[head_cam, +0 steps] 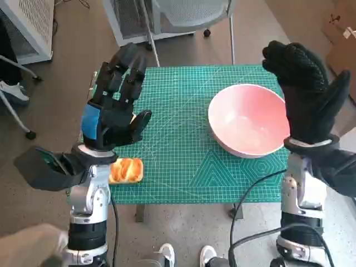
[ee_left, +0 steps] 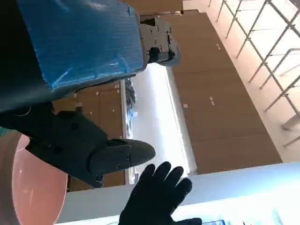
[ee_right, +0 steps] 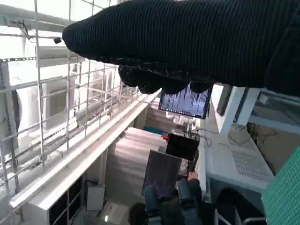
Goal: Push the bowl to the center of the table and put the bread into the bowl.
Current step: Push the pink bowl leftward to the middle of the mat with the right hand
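Observation:
A pink bowl (head_cam: 248, 120) sits on the right side of the green cutting mat (head_cam: 178, 150); its rim also shows in the left wrist view (ee_left: 28, 187). A golden bread roll (head_cam: 126, 170) lies at the mat's front left corner. My left hand (head_cam: 114, 103) is raised above the mat's left side, fingers spread and pointing up, holding nothing; the bread lies just below its wrist. My right hand (head_cam: 303, 92), gloved, is raised at the bowl's right edge with fingers apart and empty. The left wrist view shows the gloved right hand (ee_left: 157, 197) beyond my left hand's thumb.
The mat covers a small table with floor all round. A chair base and white furniture (head_cam: 167, 19) stand behind the table. A person's shoes (head_cam: 186, 256) show at the front edge. A seated person (ee_right: 176, 201) with monitors shows in the right wrist view.

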`<state>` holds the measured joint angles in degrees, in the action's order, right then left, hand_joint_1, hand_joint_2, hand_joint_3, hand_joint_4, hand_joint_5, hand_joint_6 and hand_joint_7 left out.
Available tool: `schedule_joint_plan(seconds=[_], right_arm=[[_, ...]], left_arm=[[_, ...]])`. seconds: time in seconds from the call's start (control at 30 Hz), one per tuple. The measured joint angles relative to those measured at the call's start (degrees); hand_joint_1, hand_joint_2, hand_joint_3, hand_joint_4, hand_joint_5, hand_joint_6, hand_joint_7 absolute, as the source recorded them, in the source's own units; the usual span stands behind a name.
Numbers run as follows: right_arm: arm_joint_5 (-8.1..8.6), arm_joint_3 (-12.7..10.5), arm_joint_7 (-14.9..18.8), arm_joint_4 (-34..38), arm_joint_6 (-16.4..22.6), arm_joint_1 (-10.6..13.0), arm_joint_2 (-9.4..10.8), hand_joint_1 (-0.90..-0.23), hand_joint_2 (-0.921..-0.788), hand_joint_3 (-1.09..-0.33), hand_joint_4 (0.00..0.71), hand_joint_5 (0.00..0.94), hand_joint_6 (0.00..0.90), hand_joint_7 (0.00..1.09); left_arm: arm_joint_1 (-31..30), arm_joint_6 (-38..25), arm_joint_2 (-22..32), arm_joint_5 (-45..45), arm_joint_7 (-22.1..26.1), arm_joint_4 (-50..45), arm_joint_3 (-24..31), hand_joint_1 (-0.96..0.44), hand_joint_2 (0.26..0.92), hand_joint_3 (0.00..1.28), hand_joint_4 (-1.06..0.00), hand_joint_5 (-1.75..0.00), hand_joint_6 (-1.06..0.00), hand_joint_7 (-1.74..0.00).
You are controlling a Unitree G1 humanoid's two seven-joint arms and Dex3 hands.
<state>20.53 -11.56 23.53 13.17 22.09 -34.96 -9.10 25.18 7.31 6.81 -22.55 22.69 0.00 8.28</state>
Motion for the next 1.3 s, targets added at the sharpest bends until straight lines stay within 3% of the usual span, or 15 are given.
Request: schedule_joint_plan(seconds=[1.3], right_arm=[[1.73,-1.03,2.44,2.64,0.02,-0.93,-1.73,-0.615,-0.921,-0.583,0.404,0.002,0.448,0.01]], left_arm=[[0.54,1.22,-0.48,1.53,-0.95,1.02,-0.79,-0.28,0.647,0.61,-0.01,0.0,0.0,-0.48]])
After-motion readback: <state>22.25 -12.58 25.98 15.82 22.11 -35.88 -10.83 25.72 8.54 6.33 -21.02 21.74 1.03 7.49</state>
